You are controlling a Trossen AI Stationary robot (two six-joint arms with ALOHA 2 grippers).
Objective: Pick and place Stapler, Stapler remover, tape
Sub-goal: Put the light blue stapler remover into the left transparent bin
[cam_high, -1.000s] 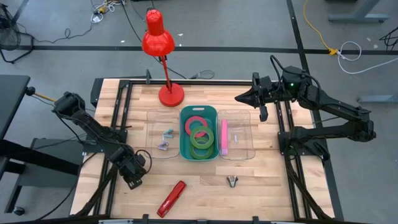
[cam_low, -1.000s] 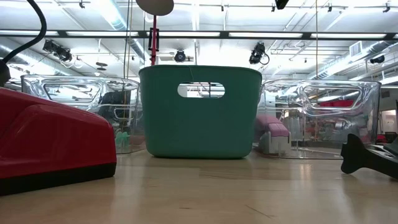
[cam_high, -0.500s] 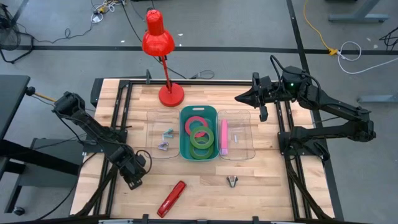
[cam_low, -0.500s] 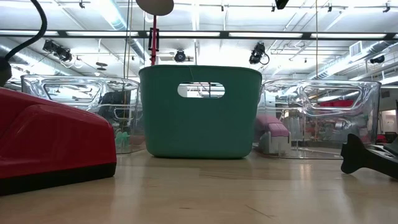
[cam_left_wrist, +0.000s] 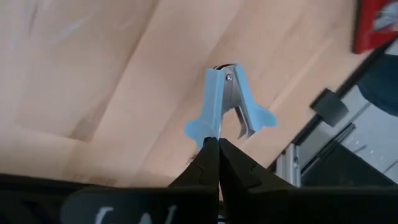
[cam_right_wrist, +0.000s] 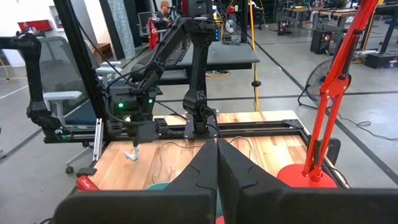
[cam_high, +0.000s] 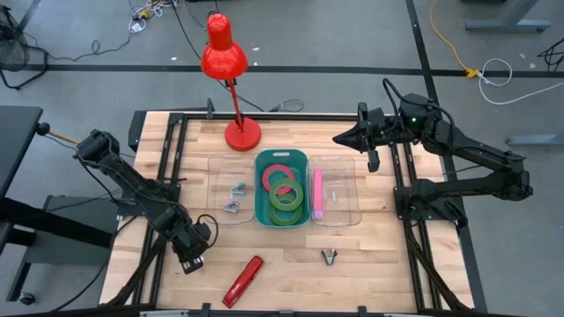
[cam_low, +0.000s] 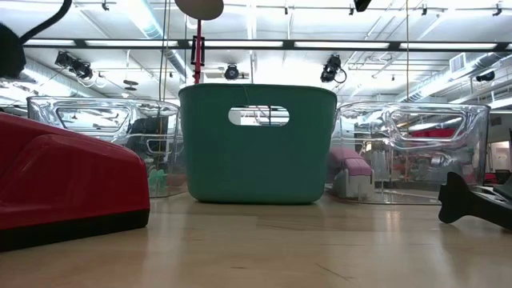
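Staple remover (cam_left_wrist: 227,102), light blue, hangs from the tip of the left pincer (cam_left_wrist: 214,146), whose fingers are pressed together on one of its wings; in the left wrist view it is above the bare wood, not touching it. In the high view the left pincer (cam_high: 191,255) is over the front left part of the desk (cam_high: 291,269), and the clear bin on the left (cam_high: 231,189), where two similar small items already lie, is just behind it and toward the middle. So I judge the coming move is a short carry away from the front edge and inward, then a release over this bin. The red stapler (cam_high: 244,280) lies on the desk just beside the left pincer, on the side of the middle, with its long axis diagonal to the front edge; the left arm is clearly the nearer one for it. A second, dark staple remover (cam_high: 329,256) stands on the desk in front of the clear bin on the right (cam_high: 335,192), which holds a pink stapler (cam_high: 317,194). The rolls of tape (cam_high: 282,189) are already in the green basket (cam_high: 263,211) between the two bins. The right pincer (cam_high: 339,138) waits with fingers fully shut and empty, raised over the back right of the desk, near the red lamp (cam_high: 231,75).
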